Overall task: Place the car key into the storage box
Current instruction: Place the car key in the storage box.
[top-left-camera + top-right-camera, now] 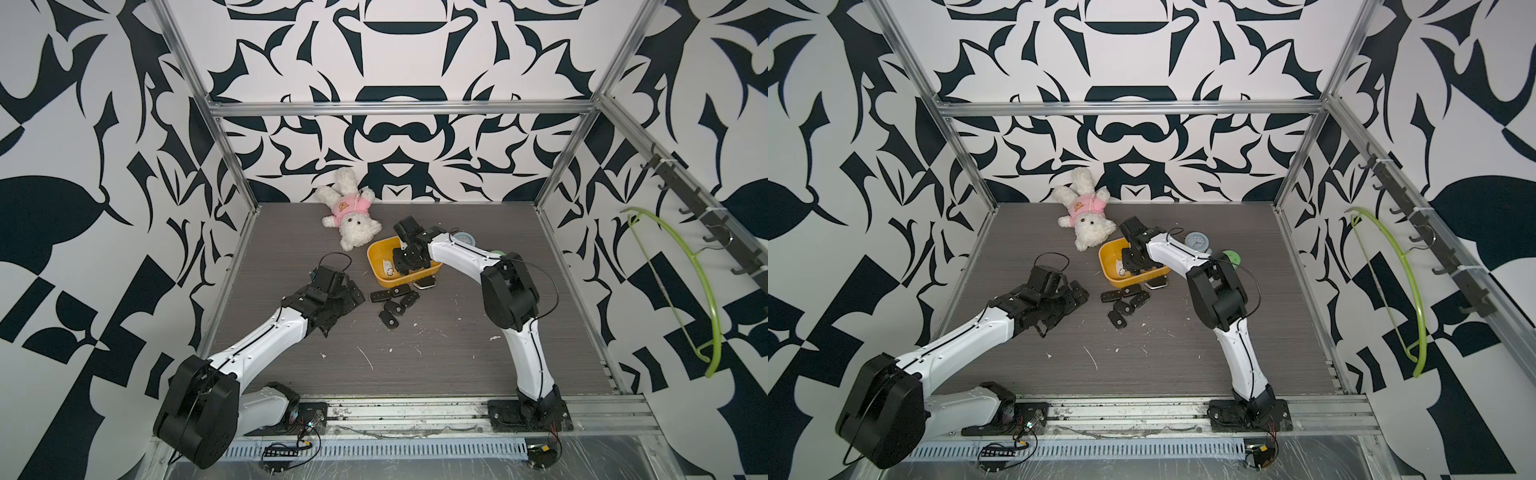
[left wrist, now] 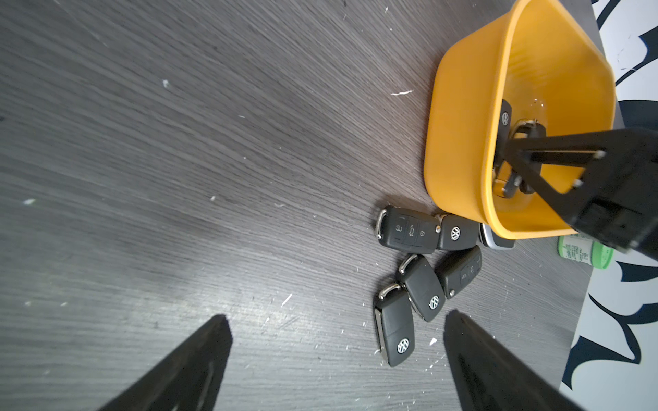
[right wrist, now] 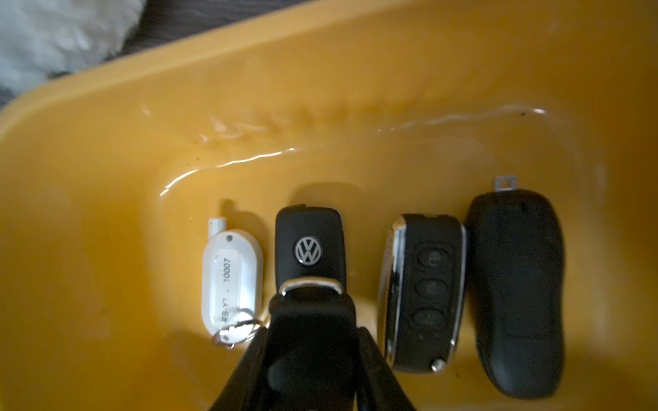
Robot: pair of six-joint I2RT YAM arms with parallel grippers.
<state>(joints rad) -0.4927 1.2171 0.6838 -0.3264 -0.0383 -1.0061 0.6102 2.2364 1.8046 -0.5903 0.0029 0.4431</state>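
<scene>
The right gripper point(image 3: 311, 320), jaws clamped on the body of a car key point(image 3: 308, 245), holds it low inside the storage box point(image 3: 320, 89), between a white tag point(image 3: 231, 277) and two more fobs point(image 3: 423, 291). The key sits with its long axis roughly near to far and its ring end toward the far wall. Placing looks nearly done; next comes letting go and a clean lift out. The left gripper point(image 2: 336, 320) hangs spread wide beside loose keys point(image 2: 409, 229) on the table point(image 2: 178, 142).
</scene>
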